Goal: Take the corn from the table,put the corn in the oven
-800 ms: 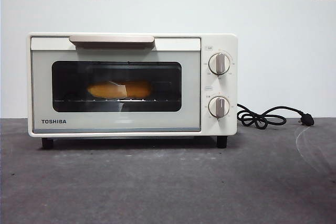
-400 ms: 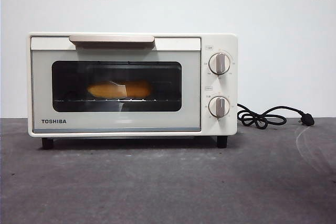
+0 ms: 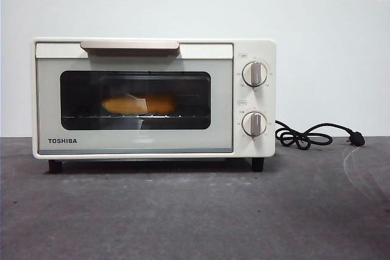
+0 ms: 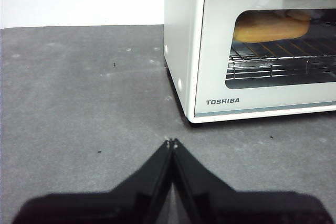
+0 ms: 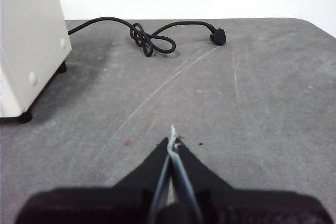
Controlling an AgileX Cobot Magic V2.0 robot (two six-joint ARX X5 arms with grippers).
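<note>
Your corn (image 3: 139,103) lies inside the shut oven (image 3: 152,98), well apart from both empty, closed tools: left tool (image 4: 171,143), right tool (image 5: 172,142).

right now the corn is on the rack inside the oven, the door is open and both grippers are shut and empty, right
Not quite: the oven door is shut. The front view shows the corn behind its closed glass. The rest holds: left gripper and right gripper are shut, empty.

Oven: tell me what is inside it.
Behind the shut glass door of the oven, the corn lies on the wire rack. A glare patch covers part of the cob; the rear of the cavity is too dark to see.
</note>
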